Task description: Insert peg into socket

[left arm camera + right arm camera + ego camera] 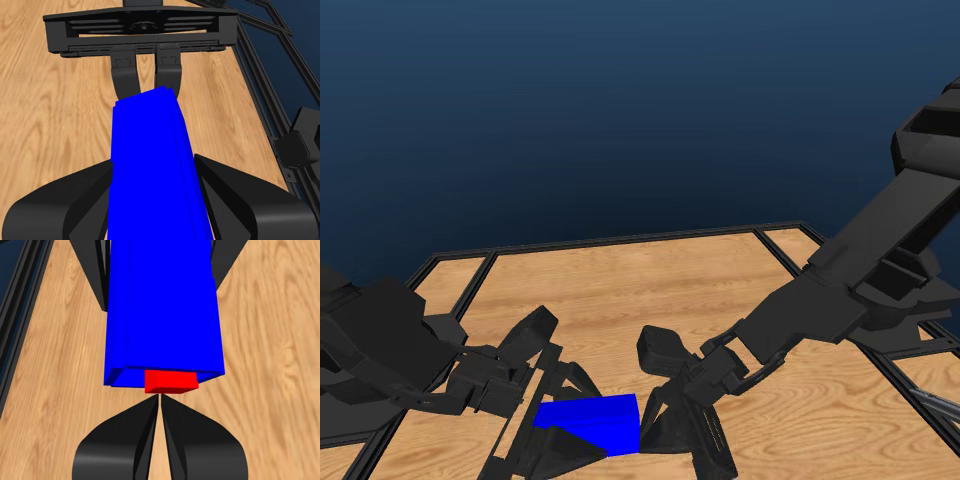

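The blue socket (592,420) hangs just above the table near its front edge, with my left gripper (560,440) shut on it; in the left wrist view its jaws press both sides of the socket (150,165). The red peg (170,381) sits inside the socket (162,305), and only a short red end sticks out of the opening. My right gripper (160,399) is shut with its jaws together, their tips right at that red end and nothing between them. The head view hides the peg behind the right gripper (652,430).
The wooden table (650,290) has a black frame rail (620,240) around it. Both arms crowd the front middle. The right arm's black fingers (125,75) show beyond the socket in the left wrist view.
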Tool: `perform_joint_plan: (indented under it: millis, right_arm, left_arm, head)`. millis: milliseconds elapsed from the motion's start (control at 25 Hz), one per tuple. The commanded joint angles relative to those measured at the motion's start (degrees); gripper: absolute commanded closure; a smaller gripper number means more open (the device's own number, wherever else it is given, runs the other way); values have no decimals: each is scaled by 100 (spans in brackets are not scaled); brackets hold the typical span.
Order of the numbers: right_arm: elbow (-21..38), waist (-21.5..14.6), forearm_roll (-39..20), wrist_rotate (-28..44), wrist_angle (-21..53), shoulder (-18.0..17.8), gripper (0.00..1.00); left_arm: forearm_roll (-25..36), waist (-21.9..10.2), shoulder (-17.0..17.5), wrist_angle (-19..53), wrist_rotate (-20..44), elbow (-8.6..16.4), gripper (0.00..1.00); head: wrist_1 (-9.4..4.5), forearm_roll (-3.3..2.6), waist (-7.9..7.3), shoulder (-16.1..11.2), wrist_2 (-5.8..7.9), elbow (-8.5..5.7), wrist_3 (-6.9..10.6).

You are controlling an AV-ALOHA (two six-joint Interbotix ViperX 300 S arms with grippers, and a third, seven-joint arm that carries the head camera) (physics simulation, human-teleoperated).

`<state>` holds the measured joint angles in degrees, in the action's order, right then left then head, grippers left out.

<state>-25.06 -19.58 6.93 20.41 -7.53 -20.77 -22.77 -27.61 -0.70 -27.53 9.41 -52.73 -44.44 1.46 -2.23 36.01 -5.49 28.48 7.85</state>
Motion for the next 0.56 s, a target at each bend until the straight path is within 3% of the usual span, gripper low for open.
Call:
perform_joint_plan:
  millis: [40, 120, 160, 280, 520, 560]
  right_arm:
    - [-518, 32, 52, 335, -60, 518, 100]
    - [-991, 4, 152, 541, -182, 702, 100]
    - [-1084, 2, 176, 594, -201, 811, 100]
    - [-1597, -3, 394, 626, -603, 1168, 100]
    - [-2019, -162, 1042, -217, -1815, 1586, 100]
    - [-2058, -189, 1268, -411, -2235, 1556, 6]
  left_arm:
    - [-101, 14, 112, -550, -122, 54, 100]
    - [-109, -83, 200, -614, -172, 174, 100]
    - [-142, -3, 140, -678, -183, 72, 100]
    - [-61, -34, 304, -1005, -273, 103, 100]
    - [99, 117, 371, -1222, -325, 134, 100]
    - [114, 125, 365, -1195, -331, 161, 100]
  head:
    - [69, 5, -39, 108, 18, -43, 39]
    - [86, 3, -39, 138, 24, -47, 35]
    - [83, 2, -37, 148, 27, -49, 34]
    - [117, -12, 7, 205, 42, -65, -13]
    - [132, -53, 173, 256, 38, -73, -198]
    - [126, -63, 206, 262, 42, -74, -226]
